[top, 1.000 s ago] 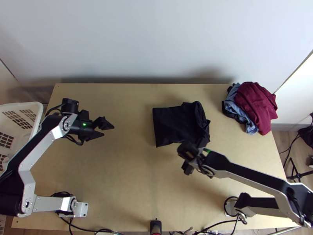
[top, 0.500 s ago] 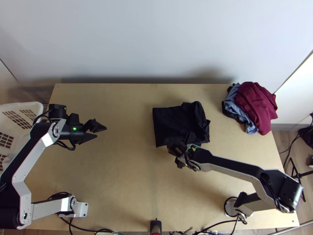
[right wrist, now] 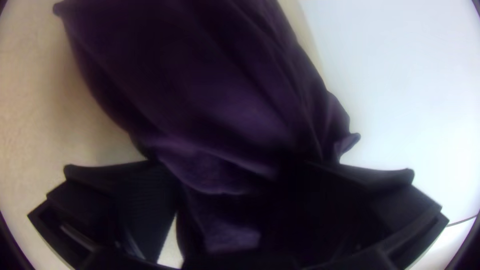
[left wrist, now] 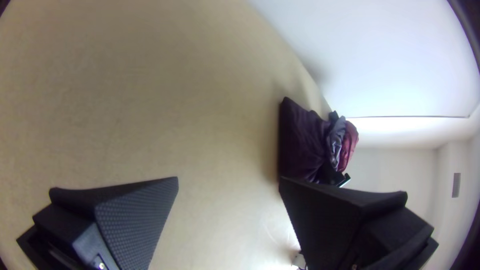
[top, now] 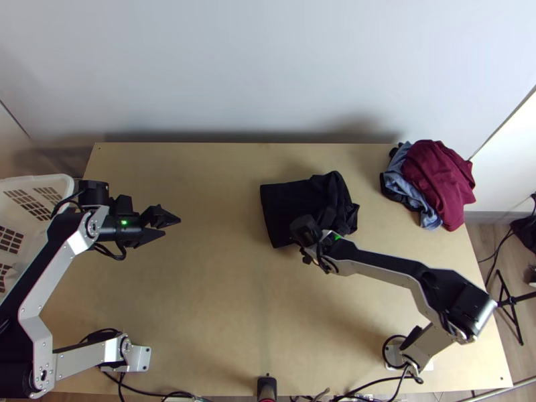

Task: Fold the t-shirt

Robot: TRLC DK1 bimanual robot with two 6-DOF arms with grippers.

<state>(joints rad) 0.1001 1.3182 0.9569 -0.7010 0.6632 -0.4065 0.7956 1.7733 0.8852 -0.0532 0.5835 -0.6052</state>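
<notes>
The black t-shirt [top: 288, 204] lies as a compact folded patch right of the table's middle, its right part rumpled and bunched. My right gripper [top: 317, 236] is at its near edge. In the right wrist view, the right gripper [right wrist: 227, 167] has its fingers wide apart, with loose dark cloth [right wrist: 210, 100] between them. Well left of the shirt, my left gripper [top: 171, 226] stands open over bare table. The left wrist view shows the left gripper [left wrist: 228, 181] with nothing between its fingers and the shirt [left wrist: 300, 142] farther off.
A pile of maroon and blue clothes [top: 439, 177] lies at the table's back right corner. At the far left is a white basket [top: 67, 184]. The wall [top: 268, 67] rises behind the table's back edge. Bare wood [top: 214, 288] spreads between the arms.
The right gripper has moved left and farther up the table onto the shirt's near edge, which has shifted slightly. My left gripper has drawn back to the left.
</notes>
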